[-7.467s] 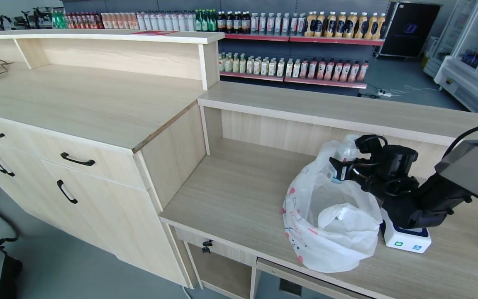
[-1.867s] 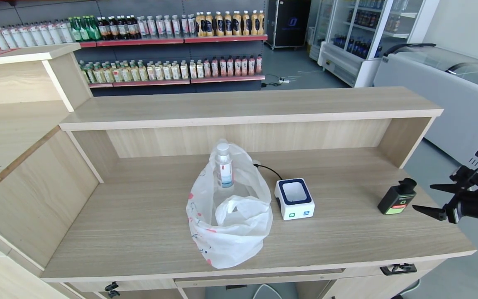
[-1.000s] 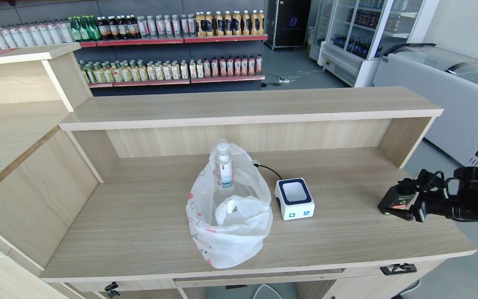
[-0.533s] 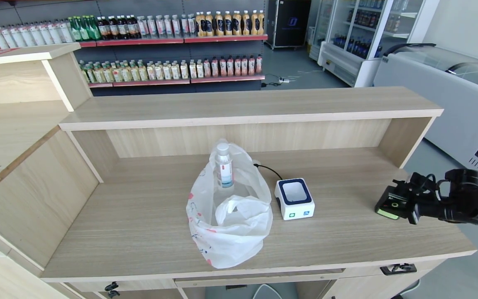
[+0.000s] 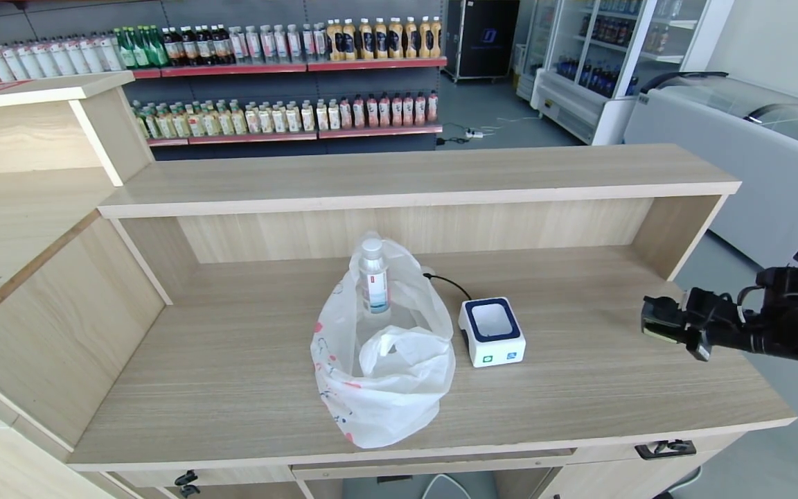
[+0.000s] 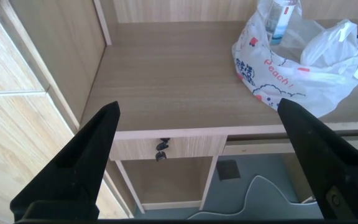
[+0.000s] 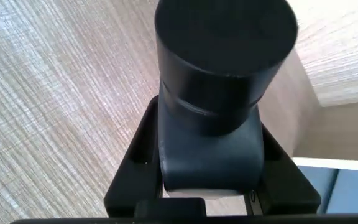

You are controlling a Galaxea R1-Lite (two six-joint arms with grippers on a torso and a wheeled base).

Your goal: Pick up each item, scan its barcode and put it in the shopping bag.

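A small black bottle point(image 5: 657, 320) with a green label and a black cap hangs tipped on its side above the counter's right end, with my right gripper point(image 5: 669, 324) shut on it. In the right wrist view the black bottle point(image 7: 219, 93) sits clamped between the fingers point(image 7: 132, 177), cap toward the camera. The white shopping bag point(image 5: 378, 367) stands mid-counter with a clear water bottle point(image 5: 373, 281) upright inside. The white scanner point(image 5: 490, 331) sits just right of the bag. My left gripper point(image 6: 197, 109) is open beyond the counter's front edge, with the shopping bag point(image 6: 291, 68) ahead of it.
The wooden counter point(image 5: 579, 388) has a raised back ledge point(image 5: 413, 177) and a side wall on the right point(image 5: 676, 232). A higher desk point(image 5: 11, 208) adjoins on the left. A cable point(image 5: 444, 281) runs behind the scanner. Drink shelves and freezers stand behind.
My right gripper closed around the black bottle that stood at the counter's right end, tipped it over and lifted it off the surface. Before that the head camera swung right.
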